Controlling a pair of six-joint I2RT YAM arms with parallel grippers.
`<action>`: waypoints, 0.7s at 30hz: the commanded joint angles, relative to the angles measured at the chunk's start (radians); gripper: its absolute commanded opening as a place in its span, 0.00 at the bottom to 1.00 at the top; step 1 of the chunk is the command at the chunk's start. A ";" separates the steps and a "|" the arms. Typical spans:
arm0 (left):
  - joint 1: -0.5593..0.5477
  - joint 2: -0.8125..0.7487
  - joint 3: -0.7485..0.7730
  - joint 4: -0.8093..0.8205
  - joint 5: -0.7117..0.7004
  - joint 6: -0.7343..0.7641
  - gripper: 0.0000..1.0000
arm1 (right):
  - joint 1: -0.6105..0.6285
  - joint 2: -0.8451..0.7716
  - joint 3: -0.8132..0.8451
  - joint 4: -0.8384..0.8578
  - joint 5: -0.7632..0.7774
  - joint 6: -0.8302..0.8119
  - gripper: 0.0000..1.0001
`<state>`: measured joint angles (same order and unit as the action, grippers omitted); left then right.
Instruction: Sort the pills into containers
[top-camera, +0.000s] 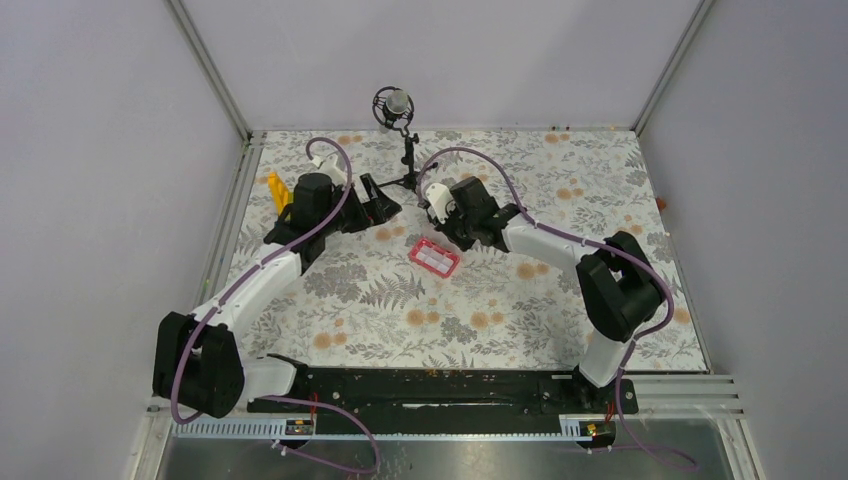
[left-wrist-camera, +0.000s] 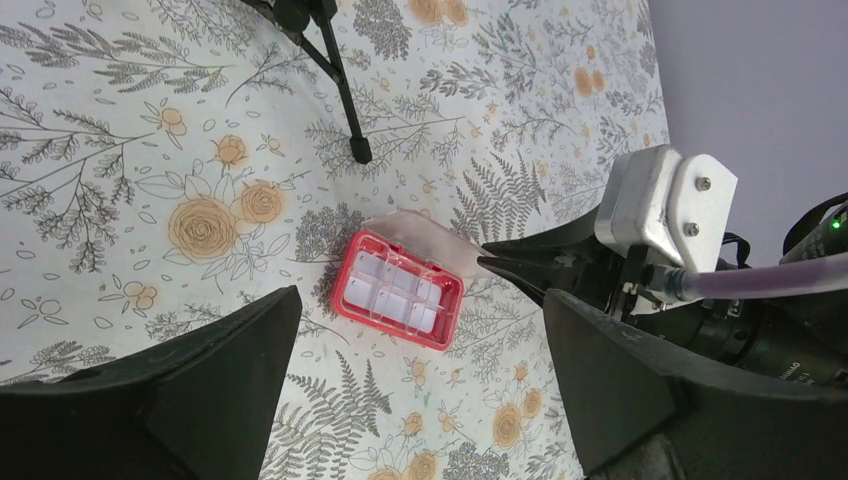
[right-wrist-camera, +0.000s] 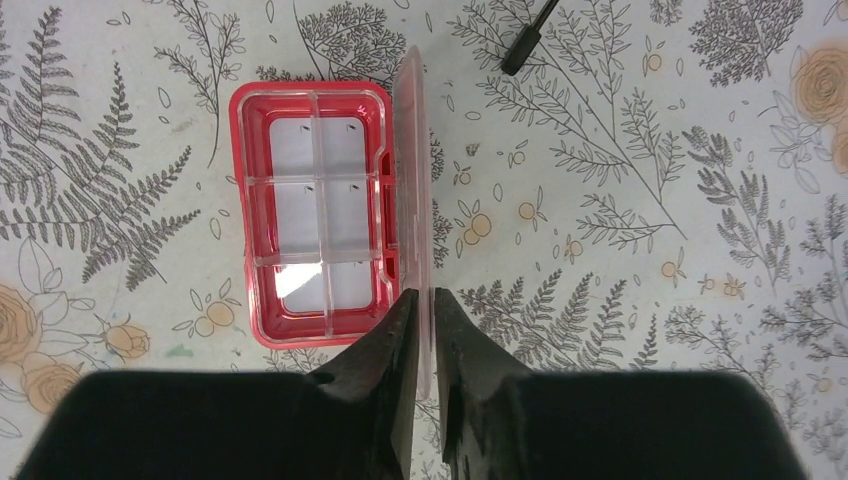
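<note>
The right gripper has its fingers pressed together on the near end of the clear lid, which stands up on its hinge, edge-on to them. The red-pink compartment box that the lid belongs to lies flat on the flowered cloth. It sits just beside those fingers and runs out ahead of them, with its six cells uncovered. I see a few dark specks in the cells, too small for me to call them pills, and I can't pick out pills anywhere else with any certainty.

The left gripper hangs with its fingers spread wide and nothing between them. The box lies on the cloth out ahead of those fingers, in line with the gap and untouched.

What worries me is that nothing holds the box down. It looks light, and the only grip on it is that pinch on a thin lid. I'd guess that if the right arm swings or lifts, the whole box could skate across the cloth or tip and spill whatever is in the cells. If the lid slips out of the pinch, it could drop shut over the cells. The two sets of fingers are also close together, so a careless reach by the left arm might knock the right one. A tripod leg stands just beyond the lid's far end.
</note>
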<state>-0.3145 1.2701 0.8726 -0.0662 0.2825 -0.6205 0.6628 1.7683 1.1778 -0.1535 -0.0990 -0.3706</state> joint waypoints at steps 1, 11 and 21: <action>0.012 -0.034 -0.012 0.062 -0.023 0.016 0.93 | 0.011 0.013 0.089 -0.080 -0.002 -0.098 0.19; 0.030 -0.047 0.009 0.041 -0.036 0.038 0.94 | 0.009 0.015 0.180 -0.166 0.011 0.002 0.59; 0.030 -0.126 -0.020 0.062 -0.038 0.087 0.99 | -0.131 -0.139 0.257 -0.342 0.180 0.524 0.61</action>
<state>-0.2886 1.2171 0.8722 -0.0574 0.2676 -0.5785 0.6247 1.7340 1.3701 -0.3717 -0.0219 -0.1375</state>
